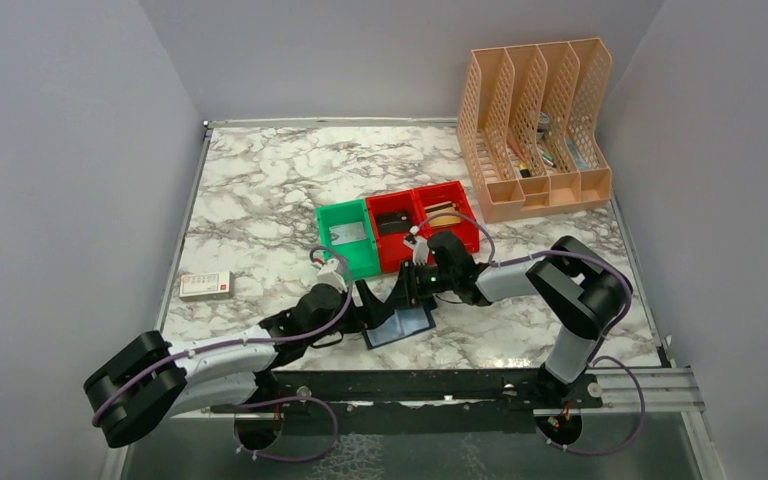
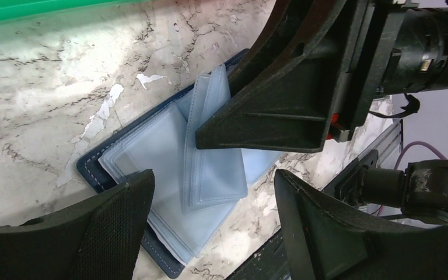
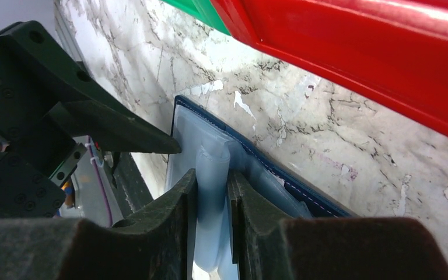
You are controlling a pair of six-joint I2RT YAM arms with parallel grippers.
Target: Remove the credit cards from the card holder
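The card holder (image 1: pixel 402 326) lies open on the marble near the front edge, navy outside with pale blue translucent sleeves (image 2: pixel 169 146) fanned out. My right gripper (image 3: pixel 212 175) is opening around a few of those sleeves (image 3: pixel 213 157). In the top view it (image 1: pixel 412 288) comes in from the right. My left gripper (image 2: pixel 213 178) stands open just above the holder's near end, one finger on each side and touching nothing; from above it (image 1: pixel 375 305) sits at the holder's left. No credit cards show plainly in the sleeves.
A green bin (image 1: pixel 348 236) and two red bins (image 1: pixel 395 226) (image 1: pixel 448 208) stand just behind the holder. A peach file organiser (image 1: pixel 538 130) is at the back right. A small white and red box (image 1: pixel 206 285) lies at the left. A black rail (image 1: pixel 440 385) runs along the front edge.
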